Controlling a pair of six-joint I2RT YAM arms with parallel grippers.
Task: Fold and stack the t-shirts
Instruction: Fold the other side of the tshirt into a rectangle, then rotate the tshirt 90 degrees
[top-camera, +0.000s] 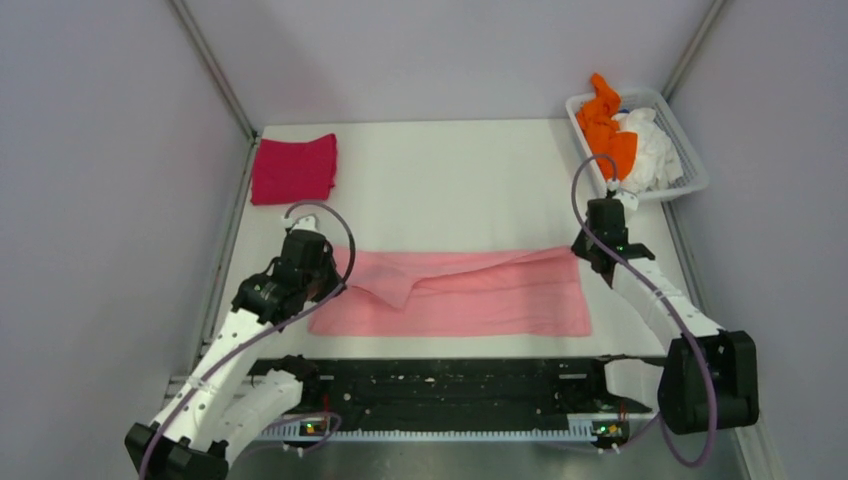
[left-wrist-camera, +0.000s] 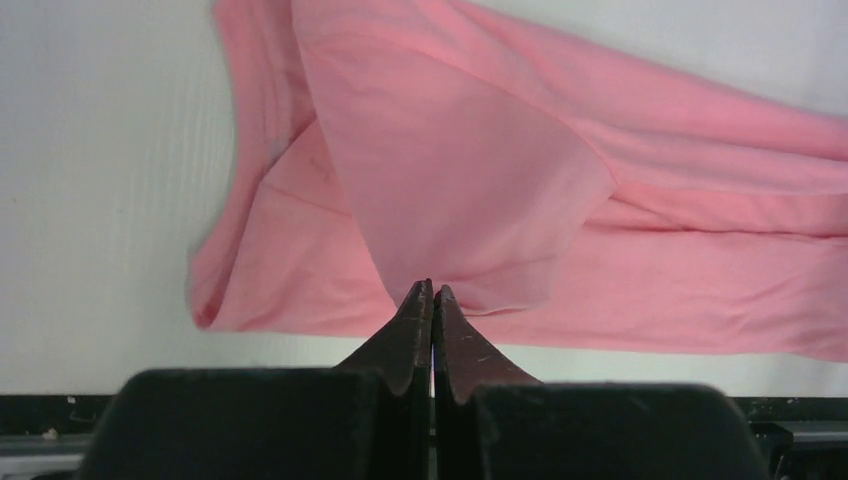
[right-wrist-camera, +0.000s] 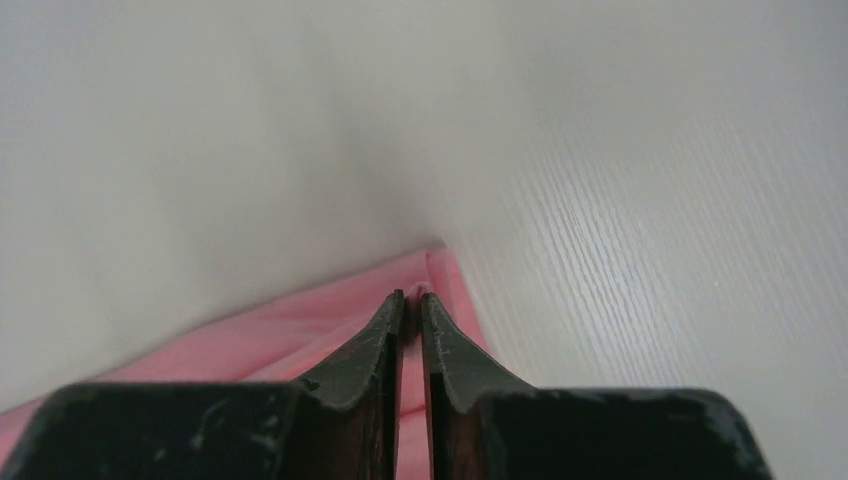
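Currently, the pink shirt (top-camera: 450, 295) lies spread in a long band across the table (top-camera: 450, 180), with one flap turned over its left part. The left gripper (left-wrist-camera: 432, 290) sits at the shirt's left end, fingers pressed tight together, tips at the point of that flap; whether cloth is pinched cannot be told. The right gripper (right-wrist-camera: 412, 297) is at the shirt's far right corner, fingers all but closed; any hold is unclear. A folded magenta shirt (top-camera: 293, 168) lies beyond the pink shirt's left end, well apart. Beyond its right end a white basket (top-camera: 692, 172) holds an orange shirt (top-camera: 605, 120) and a white shirt (top-camera: 655, 150)
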